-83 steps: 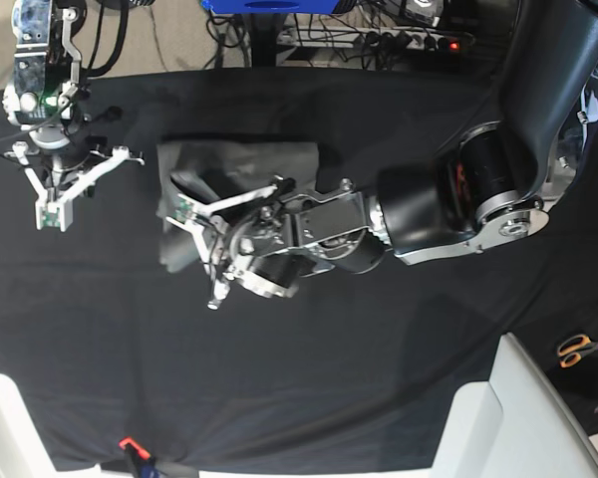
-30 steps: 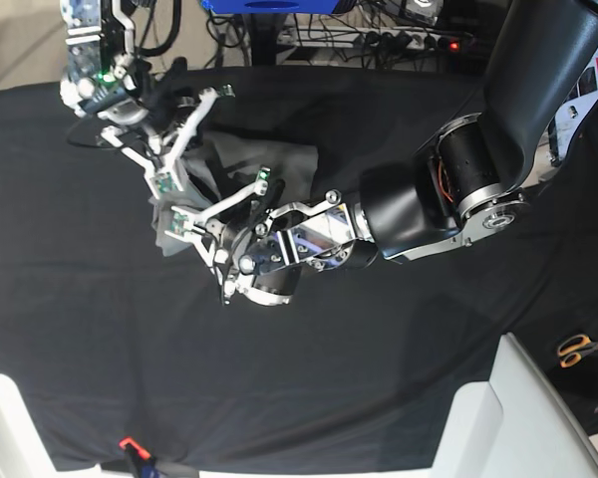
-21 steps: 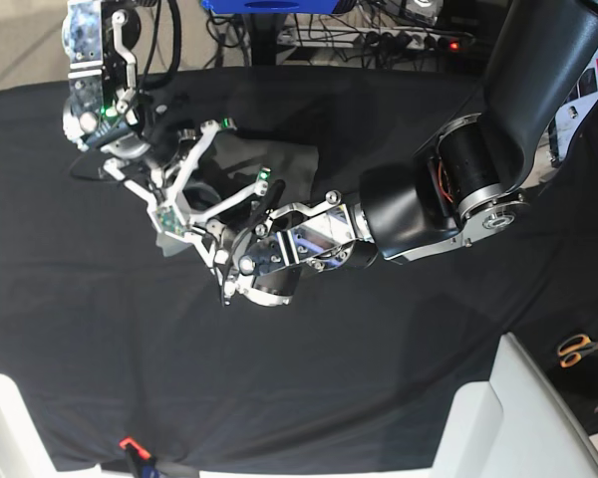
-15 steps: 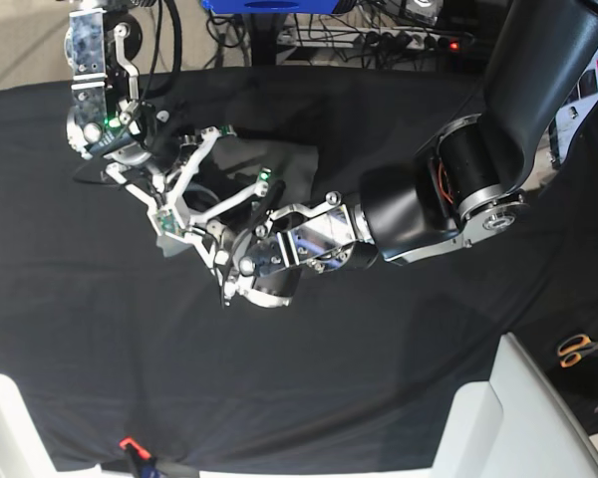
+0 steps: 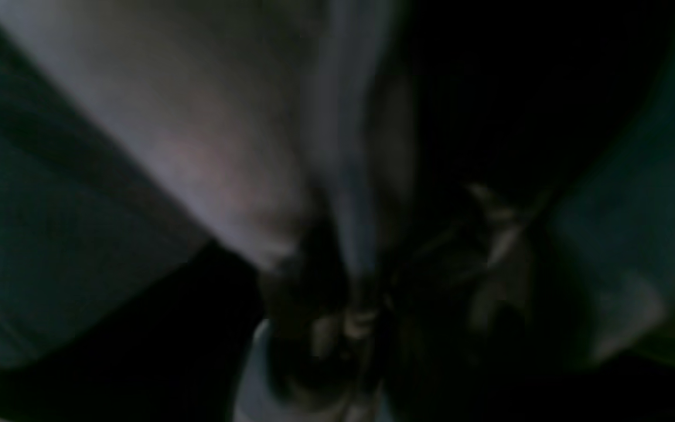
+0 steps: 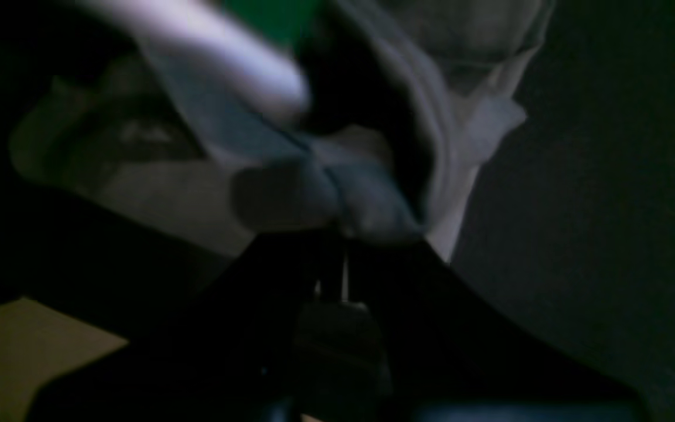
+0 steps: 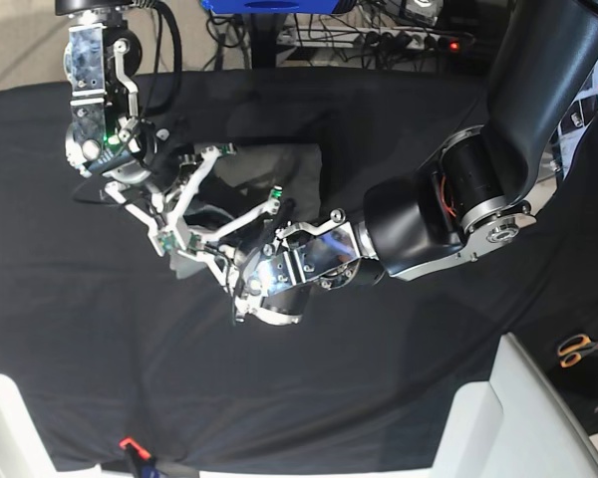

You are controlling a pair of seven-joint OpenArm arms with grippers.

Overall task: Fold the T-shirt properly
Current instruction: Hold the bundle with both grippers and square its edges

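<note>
The grey T-shirt (image 7: 279,164) lies folded small on the black cloth, left of the middle. My right gripper (image 7: 166,237) reaches down from the upper left and is shut but empty, above the T-shirt's left edge; the right wrist view shows the fabric beyond the closed fingers (image 6: 337,234). My left gripper (image 7: 197,245) comes in from the right and sits at the same left edge, almost touching the other. The left wrist view is dark and blurred, with T-shirt fabric (image 5: 197,146) running down toward the left gripper (image 5: 343,293). Whether those jaws hold it does not show.
The black table cloth (image 7: 399,378) covers the table. Orange-handled scissors (image 7: 578,349) lie at the right edge. White moulded parts (image 7: 518,418) stand at the lower right and lower left. Cables and a power strip (image 7: 409,40) run along the back. A small red item (image 7: 130,444) sits at the front.
My right gripper has moved right, from beside the shirt to above its left edge, close to the left gripper. The left gripper has shifted slightly downward.
</note>
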